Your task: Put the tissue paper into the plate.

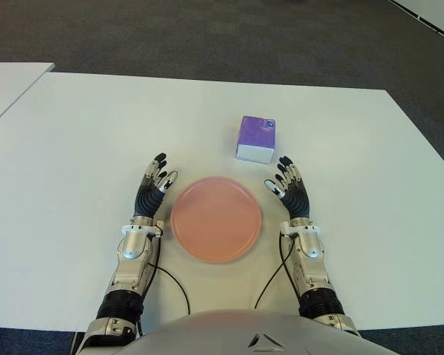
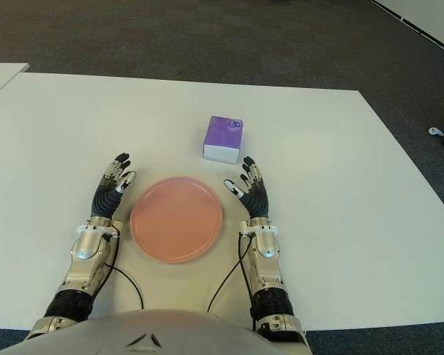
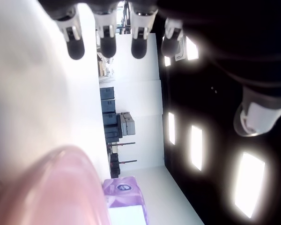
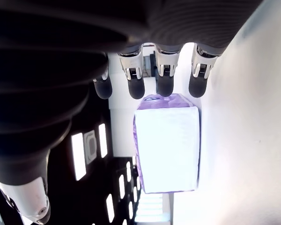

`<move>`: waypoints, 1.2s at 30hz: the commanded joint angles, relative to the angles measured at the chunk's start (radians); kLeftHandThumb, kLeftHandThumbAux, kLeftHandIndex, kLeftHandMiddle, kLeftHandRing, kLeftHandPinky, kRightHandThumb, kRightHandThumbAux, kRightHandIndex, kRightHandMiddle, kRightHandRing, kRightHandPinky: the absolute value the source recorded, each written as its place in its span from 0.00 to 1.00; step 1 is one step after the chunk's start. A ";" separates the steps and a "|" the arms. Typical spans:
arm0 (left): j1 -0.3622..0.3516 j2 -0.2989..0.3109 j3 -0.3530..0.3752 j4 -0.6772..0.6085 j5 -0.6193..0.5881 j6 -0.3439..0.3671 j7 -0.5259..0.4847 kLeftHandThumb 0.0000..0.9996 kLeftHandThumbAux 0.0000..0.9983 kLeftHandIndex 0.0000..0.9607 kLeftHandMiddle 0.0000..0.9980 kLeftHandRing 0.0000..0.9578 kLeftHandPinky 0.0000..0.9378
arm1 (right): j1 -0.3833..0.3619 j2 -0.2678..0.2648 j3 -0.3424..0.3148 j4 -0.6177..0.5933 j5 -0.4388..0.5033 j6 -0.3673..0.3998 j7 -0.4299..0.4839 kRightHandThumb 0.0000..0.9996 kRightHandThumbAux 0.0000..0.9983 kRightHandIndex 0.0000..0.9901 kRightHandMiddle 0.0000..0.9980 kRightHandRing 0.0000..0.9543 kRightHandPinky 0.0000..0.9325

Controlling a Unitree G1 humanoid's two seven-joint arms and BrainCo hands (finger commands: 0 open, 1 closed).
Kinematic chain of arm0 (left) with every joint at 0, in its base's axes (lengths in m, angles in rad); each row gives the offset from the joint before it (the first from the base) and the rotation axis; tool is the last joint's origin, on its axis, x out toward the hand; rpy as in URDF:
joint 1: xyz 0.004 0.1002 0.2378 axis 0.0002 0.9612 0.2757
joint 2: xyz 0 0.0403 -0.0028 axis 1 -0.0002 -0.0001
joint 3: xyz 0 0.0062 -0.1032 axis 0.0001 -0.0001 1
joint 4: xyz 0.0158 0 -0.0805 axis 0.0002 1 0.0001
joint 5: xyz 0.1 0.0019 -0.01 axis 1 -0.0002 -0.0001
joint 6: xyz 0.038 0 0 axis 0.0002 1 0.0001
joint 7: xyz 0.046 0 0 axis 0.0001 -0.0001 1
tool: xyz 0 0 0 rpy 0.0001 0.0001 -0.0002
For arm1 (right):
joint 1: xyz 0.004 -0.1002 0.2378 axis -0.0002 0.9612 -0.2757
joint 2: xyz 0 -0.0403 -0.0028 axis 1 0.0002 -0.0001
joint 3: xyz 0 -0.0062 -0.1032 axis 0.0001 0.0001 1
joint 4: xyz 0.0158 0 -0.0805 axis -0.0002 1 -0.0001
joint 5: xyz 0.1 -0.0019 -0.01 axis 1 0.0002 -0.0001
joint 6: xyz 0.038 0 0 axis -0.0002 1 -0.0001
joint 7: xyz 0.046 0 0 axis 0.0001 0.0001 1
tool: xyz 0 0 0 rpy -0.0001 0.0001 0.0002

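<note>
A purple and white tissue pack [image 1: 255, 138] lies on the white table [image 1: 74, 148], just beyond the pink plate [image 1: 216, 218], which holds nothing. My right hand [image 1: 287, 186] shows to the right of the plate, fingers spread and holding nothing, a short way on my side of the pack. In the right wrist view the tissue pack [image 4: 167, 140] sits just past the fingertips [image 4: 165, 86], apart from them. My left hand [image 1: 155, 182] shows left of the plate, open too; its wrist view shows the plate's rim [image 3: 61, 187] and the pack [image 3: 124, 197] beyond.
A second white table [image 1: 7, 81] stands at the far left, with a gap between. Dark carpet [image 1: 207, 37] lies beyond the table's far edge. Black cables [image 1: 174, 285] run along both forearms near the front edge.
</note>
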 commanded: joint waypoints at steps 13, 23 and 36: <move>0.020 -0.005 -0.005 0.034 0.005 -0.006 -0.005 0.00 0.45 0.00 0.00 0.00 0.00 | 0.088 0.001 -0.004 0.143 -0.004 0.069 0.008 0.00 0.65 0.00 0.00 0.00 0.00; 0.018 -0.010 -0.005 0.036 0.008 -0.002 0.002 0.00 0.45 0.00 0.00 0.00 0.00 | 0.088 -0.004 -0.002 0.133 -0.027 0.097 -0.021 0.00 0.64 0.00 0.00 0.00 0.00; 0.005 -0.014 -0.004 0.051 0.009 0.000 0.004 0.00 0.45 0.00 0.00 0.00 0.00 | -0.042 -0.083 -0.030 -0.236 -0.275 0.399 -0.253 0.10 0.63 0.00 0.00 0.00 0.00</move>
